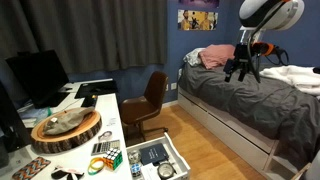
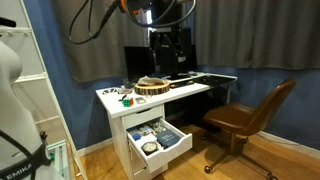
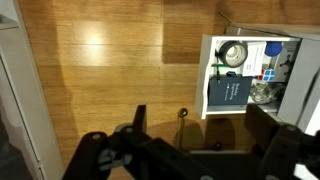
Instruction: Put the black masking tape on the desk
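The black masking tape (image 3: 232, 52) is a dark ring lying in the open white drawer (image 3: 213, 105) beside a dark blue book (image 3: 226, 92). It also shows in both exterior views (image 1: 166, 172) (image 2: 150, 147). The white desk (image 1: 108, 112) (image 2: 190, 88) stands above the drawer. My gripper (image 3: 200, 125) is open and empty, high in the air over the wooden floor and apart from the drawer. It shows in both exterior views (image 1: 241, 72) (image 2: 167, 55).
The desk carries a monitor (image 1: 38, 75), a round wooden slab (image 1: 66, 128) (image 2: 152, 86), a Rubik's cube (image 1: 108, 158) and small items. A brown swivel chair (image 1: 150, 100) (image 2: 250, 118) stands beside the desk. A bed (image 1: 240, 95) lies opposite.
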You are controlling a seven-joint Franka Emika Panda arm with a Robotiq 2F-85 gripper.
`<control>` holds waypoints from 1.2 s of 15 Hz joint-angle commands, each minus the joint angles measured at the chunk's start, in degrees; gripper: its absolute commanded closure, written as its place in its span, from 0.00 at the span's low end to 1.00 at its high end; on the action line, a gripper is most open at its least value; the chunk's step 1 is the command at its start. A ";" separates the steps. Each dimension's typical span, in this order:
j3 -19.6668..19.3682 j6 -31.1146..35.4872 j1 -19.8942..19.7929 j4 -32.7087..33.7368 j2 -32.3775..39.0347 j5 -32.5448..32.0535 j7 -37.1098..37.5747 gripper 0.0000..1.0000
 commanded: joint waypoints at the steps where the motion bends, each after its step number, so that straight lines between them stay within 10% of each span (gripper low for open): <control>1: 0.67 -0.13 -0.75 0.10 0.10 0.41 -0.34 0.00; 8: 0.67 -0.13 -0.75 0.10 0.10 0.41 -0.34 0.00; 18: 11.36 5.32 11.26 -1.76 9.06 6.18 -0.81 0.00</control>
